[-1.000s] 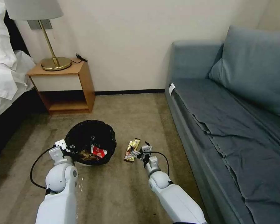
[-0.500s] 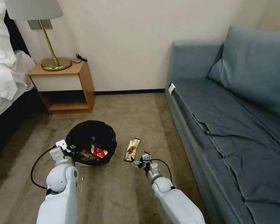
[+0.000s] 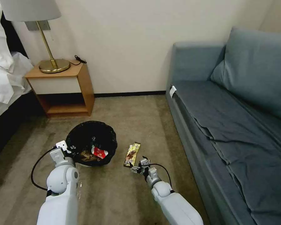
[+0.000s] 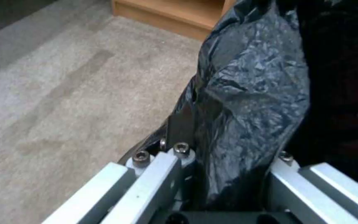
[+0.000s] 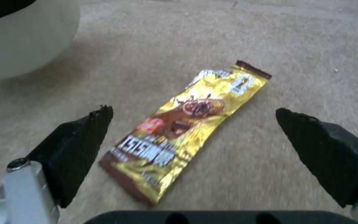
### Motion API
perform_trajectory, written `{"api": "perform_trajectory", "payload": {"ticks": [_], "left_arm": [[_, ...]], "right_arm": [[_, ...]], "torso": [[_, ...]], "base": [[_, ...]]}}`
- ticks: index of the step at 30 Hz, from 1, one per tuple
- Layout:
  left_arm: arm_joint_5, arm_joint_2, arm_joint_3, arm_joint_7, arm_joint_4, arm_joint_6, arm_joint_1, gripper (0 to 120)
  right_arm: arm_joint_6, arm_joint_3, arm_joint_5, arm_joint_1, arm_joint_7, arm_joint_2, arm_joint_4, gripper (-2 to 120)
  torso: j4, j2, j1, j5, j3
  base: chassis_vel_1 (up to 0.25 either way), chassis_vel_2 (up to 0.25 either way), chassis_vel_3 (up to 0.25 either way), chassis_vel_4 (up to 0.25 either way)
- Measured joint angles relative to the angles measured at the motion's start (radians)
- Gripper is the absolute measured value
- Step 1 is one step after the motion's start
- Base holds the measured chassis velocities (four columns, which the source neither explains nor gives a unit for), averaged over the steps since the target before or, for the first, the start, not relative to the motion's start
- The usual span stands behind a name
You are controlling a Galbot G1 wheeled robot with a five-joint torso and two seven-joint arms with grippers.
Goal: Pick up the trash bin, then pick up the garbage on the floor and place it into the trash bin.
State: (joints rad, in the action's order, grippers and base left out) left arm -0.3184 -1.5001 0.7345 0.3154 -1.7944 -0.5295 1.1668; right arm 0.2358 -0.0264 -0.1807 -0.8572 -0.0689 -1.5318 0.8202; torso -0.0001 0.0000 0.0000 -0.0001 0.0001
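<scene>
Right gripper low over carpet, jaws spread wide, gold-yellow snack wrapper flat between its fingers, untouched. Left gripper clamped on trash bin rim, black bag pinched between jaws.

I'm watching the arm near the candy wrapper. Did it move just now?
Yes. The right end effector dropped toward the carpet, to low over the gold wrapper's near end.
</scene>
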Motion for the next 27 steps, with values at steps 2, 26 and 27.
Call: {"api": "perform_trajectory", "payload": {"ticks": [2, 26, 27], "left_arm": [[0.000, 0.000, 0.000, 0.000, -0.002, 0.000, 0.000, 2], [0.018, -0.019, 0.002, 0.000, -0.008, 0.024, 0.034, 2], [0.018, -0.019, 0.002, 0.000, -0.008, 0.024, 0.034, 2]], "right_arm": [[0.005, -0.005, 0.003, 0.000, -0.002, 0.002, 0.002, 100], [0.026, -0.117, -0.053, 0.099, -0.016, -0.075, -0.186, 100], [0.026, -0.117, -0.053, 0.099, -0.016, -0.075, -0.186, 100]], "torso": [[0.0001, 0.000, 0.000, -0.0001, 0.000], [0.0003, 0.000, 0.000, 0.0005, 0.000], [0.0003, 0.000, 0.000, 0.0005, 0.000]], "base": [[-0.087, 0.105, 0.106, -0.090], [-0.055, 0.055, 0.057, -0.053], [0.000, 0.000, 0.000, 0.000]]}}
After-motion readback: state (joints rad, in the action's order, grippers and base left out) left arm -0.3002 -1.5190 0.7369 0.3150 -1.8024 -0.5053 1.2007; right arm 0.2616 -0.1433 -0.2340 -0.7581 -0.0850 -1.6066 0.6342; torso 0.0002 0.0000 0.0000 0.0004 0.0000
